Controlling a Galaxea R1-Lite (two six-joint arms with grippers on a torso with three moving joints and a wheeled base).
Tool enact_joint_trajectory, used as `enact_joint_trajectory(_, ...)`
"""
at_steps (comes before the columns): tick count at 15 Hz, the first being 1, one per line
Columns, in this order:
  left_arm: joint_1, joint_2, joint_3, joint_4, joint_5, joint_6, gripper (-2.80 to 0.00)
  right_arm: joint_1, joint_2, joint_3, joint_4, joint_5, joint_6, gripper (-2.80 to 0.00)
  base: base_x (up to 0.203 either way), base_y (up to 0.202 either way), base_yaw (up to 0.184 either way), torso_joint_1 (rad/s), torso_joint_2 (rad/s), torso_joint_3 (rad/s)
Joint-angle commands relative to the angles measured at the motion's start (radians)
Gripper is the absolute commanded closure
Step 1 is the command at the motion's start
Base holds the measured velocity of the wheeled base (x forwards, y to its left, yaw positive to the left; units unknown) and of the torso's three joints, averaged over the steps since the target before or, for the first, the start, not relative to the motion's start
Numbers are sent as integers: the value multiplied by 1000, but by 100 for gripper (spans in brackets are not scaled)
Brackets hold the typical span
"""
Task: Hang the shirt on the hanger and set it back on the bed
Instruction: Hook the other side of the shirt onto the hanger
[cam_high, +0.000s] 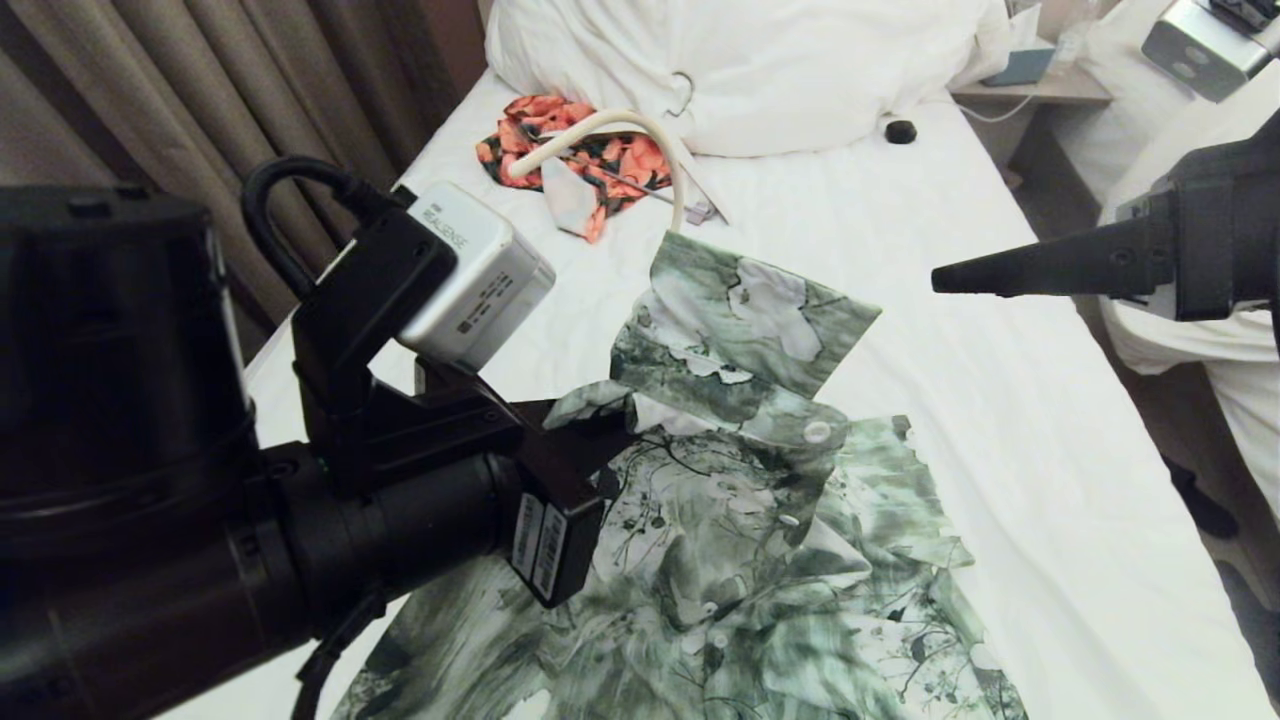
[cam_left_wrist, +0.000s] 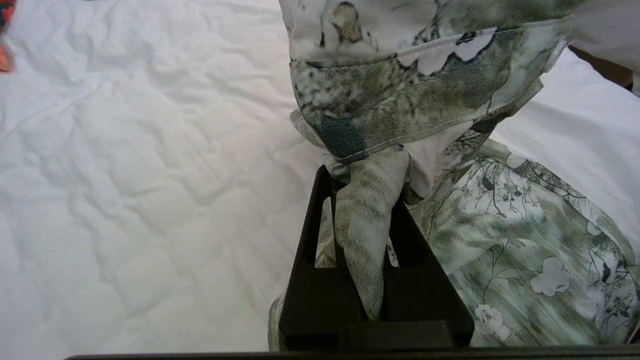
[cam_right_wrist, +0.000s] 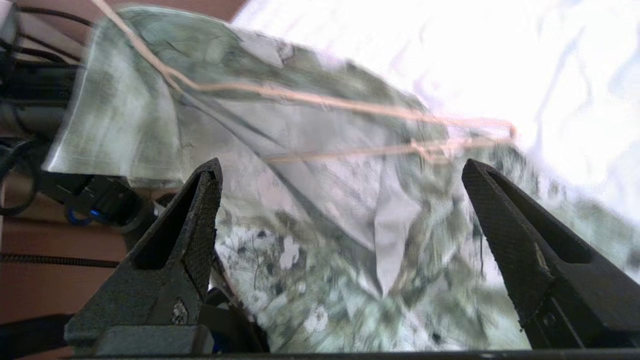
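Left gripper (cam_left_wrist: 367, 240) clamped on a twisted fold of the shirt (cam_high: 740, 520), near the collar, and holding that part lifted above the bed (cam_high: 1000, 420). Rest of the shirt spread over the white sheet below and toward the near end of the bed, front with white buttons facing up, one part of the cloth raised like a flap at the far side. Right gripper (cam_right_wrist: 345, 200) spread wide and holding nothing, hanging in the air over the right side of the bed, apart from the shirt; only one dark finger (cam_high: 1040, 268) visible in the head view, pointing to the left. Hanger (cam_right_wrist: 350, 107) seen in the right wrist view as thin cream wires lying across the shirt cloth; blurred there, so not possible to tell how far inside the shirt. Farther up the bed, an orange garment (cam_high: 575, 150) with the thick white hook of the shirt's hanger (cam_high: 610, 130) seen over it, just before the duvet (cam_high: 760, 70). Small dark object (cam_high: 901, 131) on the sheet near the duvet. Curtain (cam_high: 200, 90) along the left side.
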Motion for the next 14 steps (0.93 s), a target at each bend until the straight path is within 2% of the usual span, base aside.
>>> enact_joint_trajectory(1, -3, -3, -2, -2, 2, 1, 0, -2, 7, 2, 11, -7, 1, -280, 0, 0, 0, 0, 0, 0)
enact_joint_trajectory(2, -5, -6, -3, -2, 2, 1, 0, 0, 7, 5, 30, -25, 1, 0, 0, 0, 0, 0, 0, 0)
enact_joint_trajectory(5, -3, -14, -3, -2, 2, -11, 0, 0, -8, 3, 148, -93, 35, 0, 0, 0, 0, 0, 0, 0)
enact_joint_trajectory(7, -3, -11, -23, -2, 7, -9, 0, 11, -3, -6, 221, -182, 41, 0, 0, 0, 0, 0, 0, 0)
enact_joint_trajectory(8, -3, -11, -34, -2, 13, -9, 0, 15, -2, -4, 248, -197, 41, 0, 0, 0, 0, 0, 0, 0)
enact_joint_trajectory(12, -3, -6, -87, 9, 22, -8, 0, 28, 83, 49, 267, -203, 40, 0, 0, 0, 0, 0, 0, 0)
enact_joint_trajectory(14, -3, -11, -98, 11, 23, -5, 0, 32, 138, 67, 234, -197, 42, 0, 0, 0, 0, 0, 0, 0)
